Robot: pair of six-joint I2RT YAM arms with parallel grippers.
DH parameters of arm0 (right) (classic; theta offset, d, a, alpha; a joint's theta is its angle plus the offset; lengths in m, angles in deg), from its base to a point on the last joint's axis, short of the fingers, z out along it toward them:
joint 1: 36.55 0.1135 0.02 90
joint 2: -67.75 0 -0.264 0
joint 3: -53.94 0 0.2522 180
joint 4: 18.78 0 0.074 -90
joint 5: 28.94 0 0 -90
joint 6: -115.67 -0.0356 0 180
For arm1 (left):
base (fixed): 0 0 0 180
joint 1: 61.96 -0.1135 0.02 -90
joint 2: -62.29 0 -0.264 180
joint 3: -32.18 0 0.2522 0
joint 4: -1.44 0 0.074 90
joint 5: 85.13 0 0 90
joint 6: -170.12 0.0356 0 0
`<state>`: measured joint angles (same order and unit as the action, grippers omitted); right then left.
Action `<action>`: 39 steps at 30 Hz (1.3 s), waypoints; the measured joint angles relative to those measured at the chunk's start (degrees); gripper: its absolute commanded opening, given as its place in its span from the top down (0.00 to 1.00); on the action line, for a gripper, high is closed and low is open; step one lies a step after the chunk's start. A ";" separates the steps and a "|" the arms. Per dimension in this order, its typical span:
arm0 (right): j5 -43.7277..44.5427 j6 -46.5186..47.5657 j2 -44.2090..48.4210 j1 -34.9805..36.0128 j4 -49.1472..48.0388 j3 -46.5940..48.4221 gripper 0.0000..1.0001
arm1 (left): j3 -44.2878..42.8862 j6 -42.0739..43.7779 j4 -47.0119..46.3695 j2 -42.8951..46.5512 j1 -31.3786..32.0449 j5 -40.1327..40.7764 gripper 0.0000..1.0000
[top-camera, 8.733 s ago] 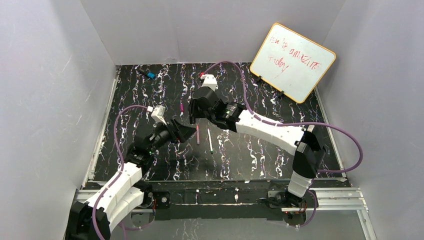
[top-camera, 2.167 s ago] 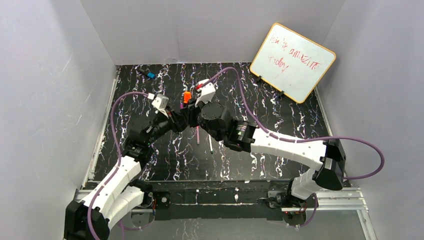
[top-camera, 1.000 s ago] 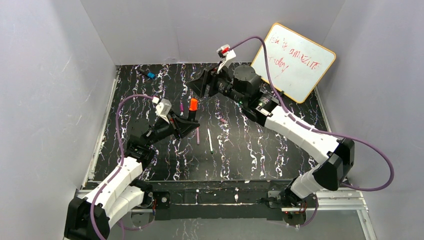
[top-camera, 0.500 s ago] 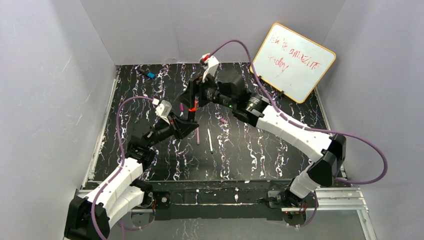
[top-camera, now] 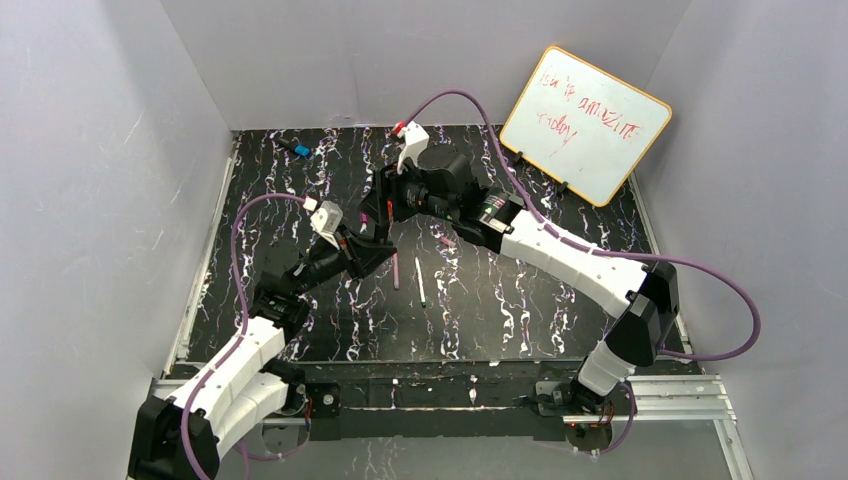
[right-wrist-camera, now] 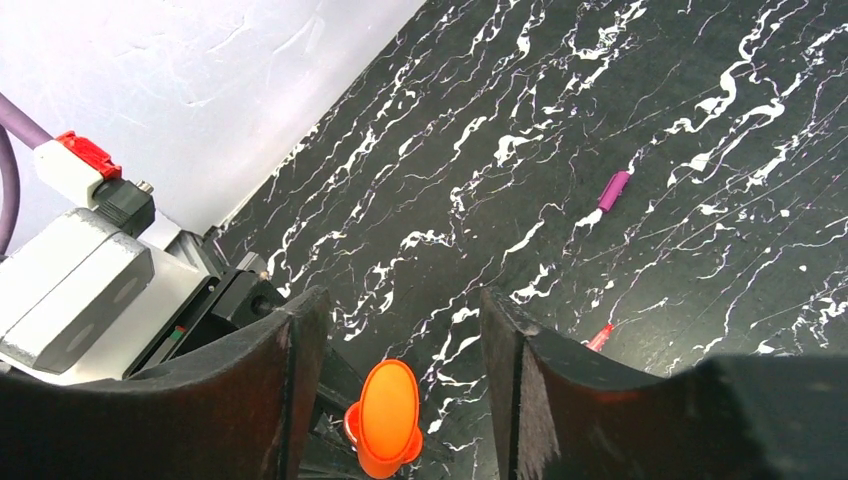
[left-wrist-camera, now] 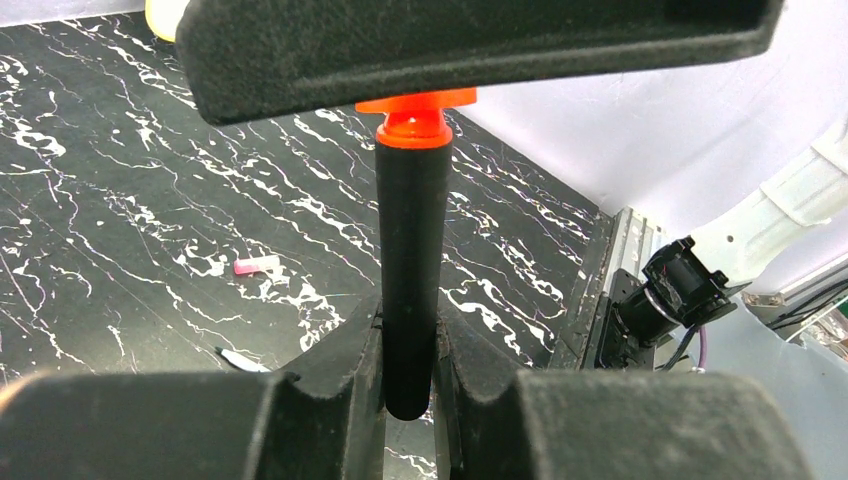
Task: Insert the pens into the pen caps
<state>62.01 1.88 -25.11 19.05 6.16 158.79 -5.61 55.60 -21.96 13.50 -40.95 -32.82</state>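
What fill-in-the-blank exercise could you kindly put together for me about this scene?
1. The left hand is shut on a marker whose body is ____.
2. That marker's top end is coloured ____.
3. The right hand, its fingers either side of that end without touching it, is ____.
4. The small cap lying loose on the mat in the right wrist view is ____.

Missing words: black; orange; open; magenta.

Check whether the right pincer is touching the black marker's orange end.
Apart. Right wrist view: the black marker's orange end sits between the fingers of the open right pincer, gap on both sides.
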 measured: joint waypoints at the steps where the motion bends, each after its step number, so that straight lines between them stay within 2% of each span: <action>1: 0.04 0.00 0.00 0.00 -0.04 0.00 0.40 | 0.00 0.04 0.00 0.00 0.00 0.04 1.00; 5: 0.17 0.02 0.00 0.00 -0.09 0.00 0.45 | 0.00 0.09 0.00 0.00 0.00 0.17 1.00; 18: 0.22 0.07 0.33 0.00 -0.68 0.00 0.47 | 0.00 0.46 0.61 0.00 0.00 0.26 1.00; 25: 0.46 0.20 1.66 0.00 -1.09 -0.02 0.54 | 0.00 0.52 1.27 0.00 0.00 0.50 1.00; 39: 0.11 0.09 2.01 0.00 -1.18 -1.86 0.54 | 0.00 1.11 1.68 0.15 0.00 1.25 1.00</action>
<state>62.12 1.97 -23.10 19.05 4.98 156.93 -5.61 56.72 -20.28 13.65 -40.95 -31.58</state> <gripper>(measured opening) 0.457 0.144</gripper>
